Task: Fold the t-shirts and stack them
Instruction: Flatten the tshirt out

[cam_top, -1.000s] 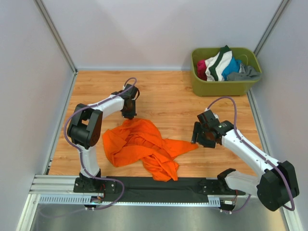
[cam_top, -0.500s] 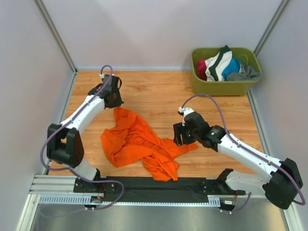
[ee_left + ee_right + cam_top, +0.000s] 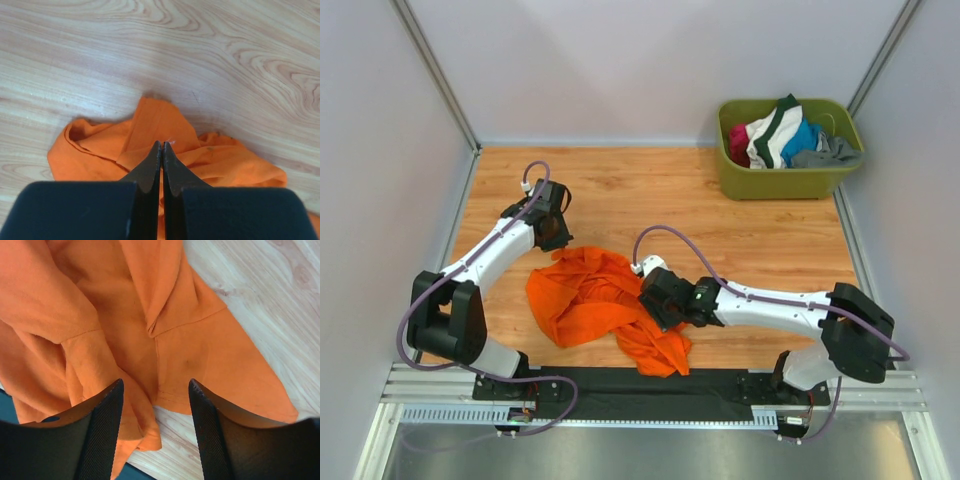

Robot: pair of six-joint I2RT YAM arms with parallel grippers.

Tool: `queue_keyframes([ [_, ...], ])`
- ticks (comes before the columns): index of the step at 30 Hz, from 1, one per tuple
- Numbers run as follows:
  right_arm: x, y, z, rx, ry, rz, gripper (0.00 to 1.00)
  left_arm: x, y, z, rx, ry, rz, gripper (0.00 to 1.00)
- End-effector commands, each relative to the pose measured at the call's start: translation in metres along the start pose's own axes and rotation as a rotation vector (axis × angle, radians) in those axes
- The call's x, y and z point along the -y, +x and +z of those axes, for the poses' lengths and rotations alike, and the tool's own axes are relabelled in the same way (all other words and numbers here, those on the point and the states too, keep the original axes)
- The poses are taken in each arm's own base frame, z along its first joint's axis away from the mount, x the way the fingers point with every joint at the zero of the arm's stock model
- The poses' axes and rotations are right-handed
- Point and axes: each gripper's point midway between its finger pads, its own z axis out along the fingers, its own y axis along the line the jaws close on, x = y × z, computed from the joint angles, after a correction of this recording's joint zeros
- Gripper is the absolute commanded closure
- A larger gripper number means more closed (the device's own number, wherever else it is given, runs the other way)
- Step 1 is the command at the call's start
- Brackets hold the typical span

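My left gripper (image 3: 163, 146) is closed tight, no cloth seen in it, above the orange t-shirt's (image 3: 160, 120) far edge. My right gripper (image 3: 155, 387) hangs partly open over the t-shirt's near right part.

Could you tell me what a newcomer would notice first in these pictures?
The crumpled bright orange t-shirt on the wooden table, near the arms' bases, draws the eye first. The right gripper hangs open just above its folds, while the left gripper is shut at its far edge. The olive-green tub of mixed clothes sits in the far right corner.
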Motion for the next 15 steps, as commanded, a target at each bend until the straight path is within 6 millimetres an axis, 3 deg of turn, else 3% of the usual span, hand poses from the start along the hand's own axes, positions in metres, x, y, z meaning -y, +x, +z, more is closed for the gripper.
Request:
queue_keyframes([
  [1,0.007,-0.021,-0.009,0.067,0.084,0.050,0.44,0.008,-0.017,-0.013,0.064,0.040,-0.019,1.00],
  [7,0.022,-0.004,-0.004,0.021,0.166,0.046,0.51,0.013,-0.016,-0.010,0.055,0.063,0.012,1.00],
  [15,0.012,0.020,0.008,-0.048,0.106,0.042,0.45,0.015,-0.015,-0.010,0.049,0.075,0.024,1.00],
])
